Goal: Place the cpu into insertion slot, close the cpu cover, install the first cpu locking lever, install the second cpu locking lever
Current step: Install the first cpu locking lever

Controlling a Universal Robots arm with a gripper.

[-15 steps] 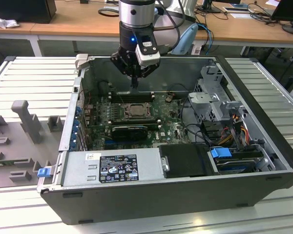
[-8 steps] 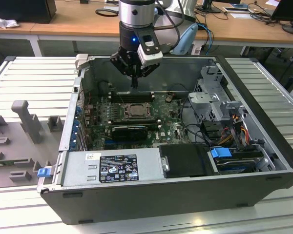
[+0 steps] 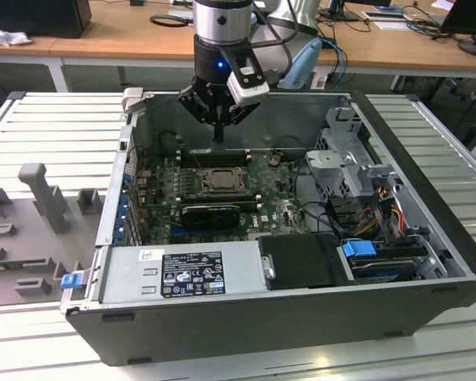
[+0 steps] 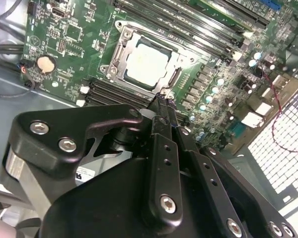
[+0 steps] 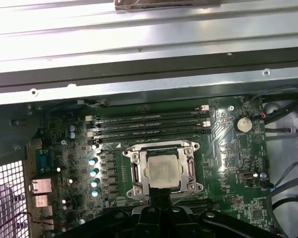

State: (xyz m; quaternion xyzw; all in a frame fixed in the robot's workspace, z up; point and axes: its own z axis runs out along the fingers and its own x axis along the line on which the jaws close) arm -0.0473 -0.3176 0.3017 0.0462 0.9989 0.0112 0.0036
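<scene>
Cpu (image 5: 161, 170): smooth metal top, dull silvery finish. Cover (image 5: 161, 148) framing the cpu: bare metal, brighter, slight sheen. Board (image 5: 228, 144) around the cpu: green, glossy. Gripper (image 4: 161, 101): smooth matt black, with bright metal screw heads. Case (image 3: 262, 325): grey sheet metal, matt. Desk (image 3: 127, 32): pale wood, smooth.

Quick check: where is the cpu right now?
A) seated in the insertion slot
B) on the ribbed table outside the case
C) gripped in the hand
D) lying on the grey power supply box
A: the cpu lies flat, silvery top up, in the insertion slot, framed by the cpu cover, while the hand hangs above the board with nothing in it.
</scene>
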